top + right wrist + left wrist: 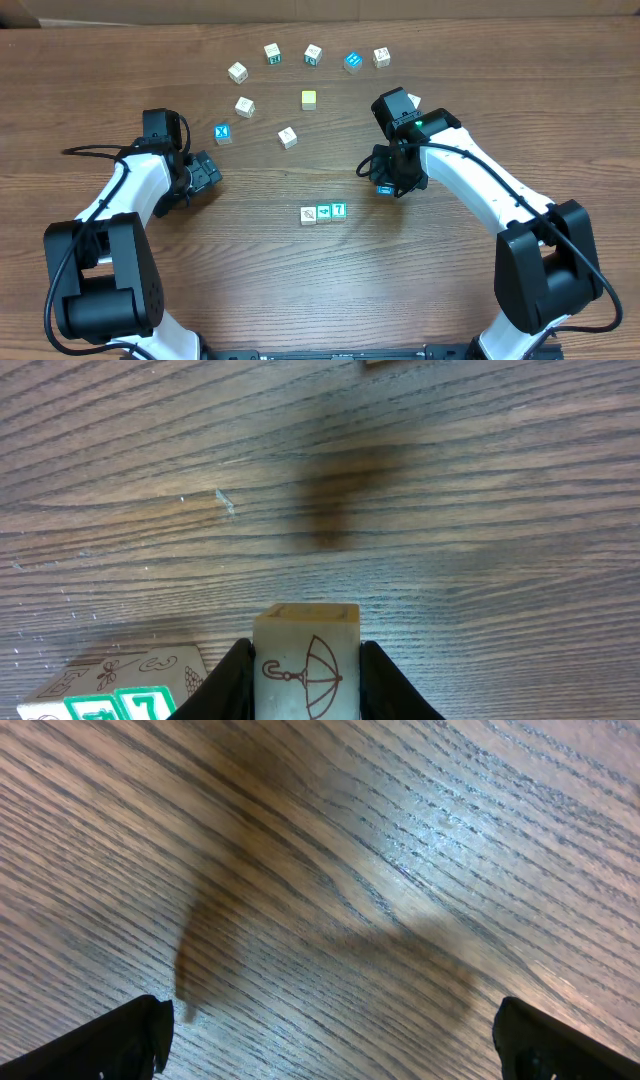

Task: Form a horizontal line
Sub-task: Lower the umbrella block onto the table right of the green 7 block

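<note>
- The right pincer (306, 695) was clamped on the umbrella cube (306, 660), one finger on each side face. It sat to the right of the row of three cubes (323, 213) and a little farther up the table (250, 290).
- That row lay near the middle of the table, ending on the right at the cube marked 7 (339, 210).
- To finish the line well, the held cube probably needed to go just beside the 7, level with the other three and with its faces square to theirs.
- Lowering it straight down would have been safer than sliding it in. A finger sits on each side of the cube, so one could knock the 7 out of line.
- The left pincer (207, 172) stood with its jaws wide apart over bare wood, holding nothing and well clear of the row.
- In the right wrist view the bottom of the held cube and most of the row were cut off by the frame edge.
- The cube was held clear of the table.
- From overhead the pincer covered only part of the cube.
</note>
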{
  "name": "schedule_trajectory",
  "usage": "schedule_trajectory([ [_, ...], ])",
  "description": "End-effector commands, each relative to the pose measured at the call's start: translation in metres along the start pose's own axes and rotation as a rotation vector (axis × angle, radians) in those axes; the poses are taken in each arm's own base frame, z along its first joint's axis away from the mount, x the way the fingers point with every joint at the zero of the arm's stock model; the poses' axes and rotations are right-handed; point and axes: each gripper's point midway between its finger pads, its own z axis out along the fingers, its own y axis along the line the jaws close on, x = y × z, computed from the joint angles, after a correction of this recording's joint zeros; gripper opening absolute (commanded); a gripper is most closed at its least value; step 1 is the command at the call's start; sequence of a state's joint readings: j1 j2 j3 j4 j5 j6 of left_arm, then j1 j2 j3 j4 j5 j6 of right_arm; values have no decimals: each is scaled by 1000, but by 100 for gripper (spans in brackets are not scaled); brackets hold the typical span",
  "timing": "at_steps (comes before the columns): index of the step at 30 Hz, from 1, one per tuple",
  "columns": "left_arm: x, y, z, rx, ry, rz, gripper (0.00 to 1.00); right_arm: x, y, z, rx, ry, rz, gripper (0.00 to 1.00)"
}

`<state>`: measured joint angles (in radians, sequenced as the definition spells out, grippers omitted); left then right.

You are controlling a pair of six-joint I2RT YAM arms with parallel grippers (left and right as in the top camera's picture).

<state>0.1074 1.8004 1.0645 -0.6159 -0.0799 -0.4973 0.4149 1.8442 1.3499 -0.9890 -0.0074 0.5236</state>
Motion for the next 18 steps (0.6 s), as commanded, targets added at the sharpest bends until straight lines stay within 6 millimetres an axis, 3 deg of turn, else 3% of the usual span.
schedule_trajectory([
  [1, 2, 3, 4, -13, 11, 1, 100, 2, -2, 4, 17, 1, -1, 26],
  [10, 2, 3, 4, -13, 11, 1, 99, 7, -6, 23, 9, -10, -2, 26],
  [18, 2, 3, 4, -13, 11, 1, 100, 8, -6, 25, 10, -9, -7, 26],
])
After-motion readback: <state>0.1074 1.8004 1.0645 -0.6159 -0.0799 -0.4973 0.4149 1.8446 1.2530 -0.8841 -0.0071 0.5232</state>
